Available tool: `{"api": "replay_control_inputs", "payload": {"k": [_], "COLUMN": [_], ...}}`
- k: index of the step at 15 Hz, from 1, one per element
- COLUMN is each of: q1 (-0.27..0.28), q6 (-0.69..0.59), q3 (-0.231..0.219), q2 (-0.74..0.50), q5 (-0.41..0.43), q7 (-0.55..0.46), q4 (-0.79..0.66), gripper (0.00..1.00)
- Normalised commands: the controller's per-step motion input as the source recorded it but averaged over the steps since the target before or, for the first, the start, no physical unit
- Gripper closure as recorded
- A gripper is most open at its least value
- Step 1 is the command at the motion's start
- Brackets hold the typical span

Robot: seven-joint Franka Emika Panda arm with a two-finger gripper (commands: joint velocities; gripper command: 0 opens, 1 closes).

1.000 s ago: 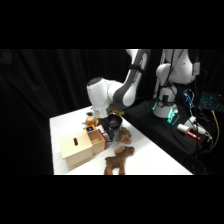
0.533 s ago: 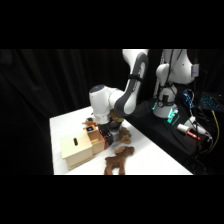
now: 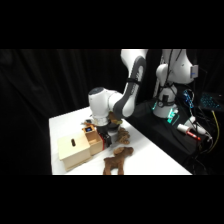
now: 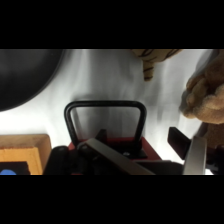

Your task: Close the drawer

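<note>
Tool lowered onto drawer, fingertips hidden

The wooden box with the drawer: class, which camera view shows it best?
The side view: the whole wooden box sits on the table with the tool at its drawer end. The wrist view shows only the drawer's red front and black handle at its bottom centre.

Counter — plain white, no pattern. Pale light-wood box with a dark slot in its top; small light-wood drawer at its side, black handle on the red front. Wrist view: small wooden object beside the drawer reads orange-tan, a blue patch at the lower edge. Brown plush animal — mid-brown, uniform. Franka arm white with dark joints; gripper black.
</note>
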Motion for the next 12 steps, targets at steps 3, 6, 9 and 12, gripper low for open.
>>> {"api": "replay_control_inputs", "payload": {"k": [3,6,9,12], "q1": [0.044,0.068,0.051,0.041], "q6": [0.05,0.00,-0.07,-0.10], "q3": [-0.025,-0.024,0.000,0.009], "q2": [0.03,0.07,0.18,0.22], "q5": [-0.083,-0.108,-0.091,-0.087], "q7": [0.06,0.05,0.03,0.01], "q4": [0.26,0.30,0.38,0.40], "gripper": [0.00,0.00,0.00,0.00]}}
